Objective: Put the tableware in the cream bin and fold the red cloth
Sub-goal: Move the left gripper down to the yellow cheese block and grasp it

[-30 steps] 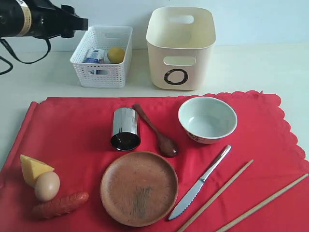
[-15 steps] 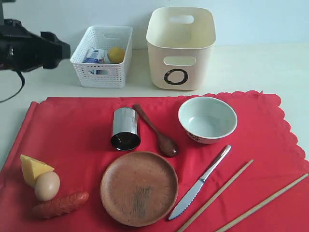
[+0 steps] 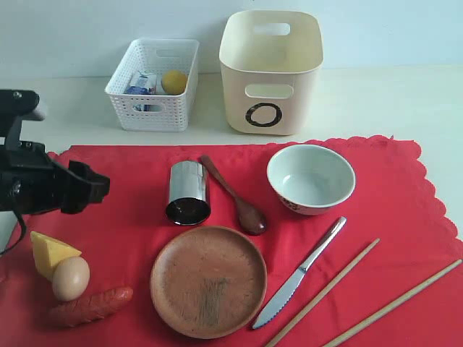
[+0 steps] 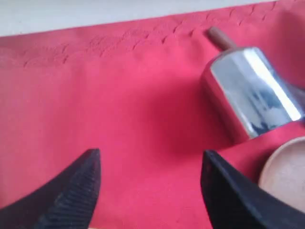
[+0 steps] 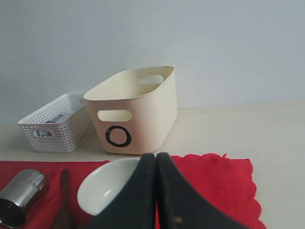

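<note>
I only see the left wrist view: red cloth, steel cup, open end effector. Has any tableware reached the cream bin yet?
Observer: No. The shiny steel cup, dark wooden spoon, pale grey-green bowl, round brown plate, serrated metal knife and two long wooden chopsticks all lie on the red cloth.
Reviewer: And the right end effector?
Observer: The right end effector is shut and empty, pointing towards the bowl and the tall cream plastic bin.
Reviewer: Any food near the left one?
Observer: Yes: a yellow cheese wedge, tan egg and reddish sausage lie close to the left end effector.
</note>
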{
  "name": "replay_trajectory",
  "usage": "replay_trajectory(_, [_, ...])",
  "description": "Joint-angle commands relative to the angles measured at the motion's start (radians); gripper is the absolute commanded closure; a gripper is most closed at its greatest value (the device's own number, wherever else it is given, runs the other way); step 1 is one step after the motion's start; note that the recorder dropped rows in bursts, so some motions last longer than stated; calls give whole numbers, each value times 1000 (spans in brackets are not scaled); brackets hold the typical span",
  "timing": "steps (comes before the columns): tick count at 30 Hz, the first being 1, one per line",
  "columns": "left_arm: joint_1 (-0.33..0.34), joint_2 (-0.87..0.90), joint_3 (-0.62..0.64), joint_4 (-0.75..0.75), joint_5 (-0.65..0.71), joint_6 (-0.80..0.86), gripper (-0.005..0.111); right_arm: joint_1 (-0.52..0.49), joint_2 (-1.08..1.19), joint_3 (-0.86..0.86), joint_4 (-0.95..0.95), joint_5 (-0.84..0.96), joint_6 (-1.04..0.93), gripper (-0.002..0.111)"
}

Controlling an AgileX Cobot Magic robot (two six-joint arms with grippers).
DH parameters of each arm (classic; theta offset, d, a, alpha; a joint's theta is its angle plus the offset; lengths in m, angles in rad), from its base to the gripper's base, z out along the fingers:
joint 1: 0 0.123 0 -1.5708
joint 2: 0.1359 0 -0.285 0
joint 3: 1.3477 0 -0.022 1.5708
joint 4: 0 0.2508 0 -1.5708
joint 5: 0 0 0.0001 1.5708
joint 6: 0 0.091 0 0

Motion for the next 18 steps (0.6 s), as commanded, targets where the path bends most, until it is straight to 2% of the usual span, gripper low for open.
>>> replay_trajectory(1, [1,-4,52,8,83,1,47,1,-4,5,-6,-10,-2,108])
replay_trajectory(3, [1,-4,71,4,117,1,47,1,-4,5,-6,-10,-2,108])
replay_trajectory(13, [1,-4,134,0,97,1,47,1,-4,5,-6,-10,-2,108])
replay_trajectory(18, [1,-4,170,-25,132,-2,47,1,-4,5,-6,-10,-2,108])
